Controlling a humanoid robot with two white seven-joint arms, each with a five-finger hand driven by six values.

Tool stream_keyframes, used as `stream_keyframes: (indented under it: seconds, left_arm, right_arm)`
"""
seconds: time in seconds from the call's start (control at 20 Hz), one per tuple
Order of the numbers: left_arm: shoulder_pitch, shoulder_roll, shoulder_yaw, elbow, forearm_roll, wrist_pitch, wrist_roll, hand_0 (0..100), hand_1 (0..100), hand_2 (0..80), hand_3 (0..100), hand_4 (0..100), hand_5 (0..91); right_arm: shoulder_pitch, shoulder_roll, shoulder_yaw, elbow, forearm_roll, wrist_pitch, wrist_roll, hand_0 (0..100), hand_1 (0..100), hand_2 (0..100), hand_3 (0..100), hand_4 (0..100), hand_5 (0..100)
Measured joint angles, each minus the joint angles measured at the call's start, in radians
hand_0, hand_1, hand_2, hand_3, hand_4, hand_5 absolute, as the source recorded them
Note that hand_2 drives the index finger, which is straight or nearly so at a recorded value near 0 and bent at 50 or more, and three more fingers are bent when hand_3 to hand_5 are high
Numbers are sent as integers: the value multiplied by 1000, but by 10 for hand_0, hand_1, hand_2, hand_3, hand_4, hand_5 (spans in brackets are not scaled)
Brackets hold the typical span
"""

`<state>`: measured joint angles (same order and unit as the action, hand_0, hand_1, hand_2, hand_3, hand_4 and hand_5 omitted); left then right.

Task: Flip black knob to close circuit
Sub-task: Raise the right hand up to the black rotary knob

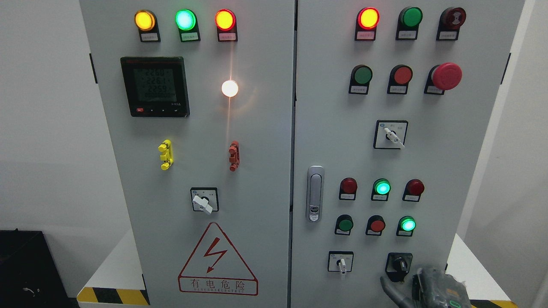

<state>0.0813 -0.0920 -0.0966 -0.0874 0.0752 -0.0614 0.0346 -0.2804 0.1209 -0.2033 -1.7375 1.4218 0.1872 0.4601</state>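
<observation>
The tall grey cabinet [257, 171] looks like painted sheet metal, smooth and matt. Near its right door's bottom edge, the small black plastic knob [400, 265] shines faintly. The silver door handle [315, 193] is glossy metal. The red mushroom button [446, 76] looks like smooth plastic, and the dark meter screen [155, 86] is glassy.

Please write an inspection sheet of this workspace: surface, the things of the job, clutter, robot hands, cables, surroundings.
Surface: grey cabinet right door, upright, closed.
Job's things: black knob at the door's lower right, on a black plate.
Clutter: nothing seen.
Robot hands: right robot hand rises from the bottom edge, one finger reaching just under the knob; whether it touches cannot be told. Left robot hand not in view.
Cables: nothing seen.
Surroundings: lit lamps, red mushroom button, meter, door handle, white walls, hazard-striped floor edge.
</observation>
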Motion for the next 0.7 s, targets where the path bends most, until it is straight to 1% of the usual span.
stream_keyframes:
  seconds: [0.7]
  left_arm:
    - [0,0,0,0,0,0,0,120,556,0,0,0,0]
  right_arm:
    - [-18,-6,-17,26,2,0,2,0,0,893,1000,915,907]
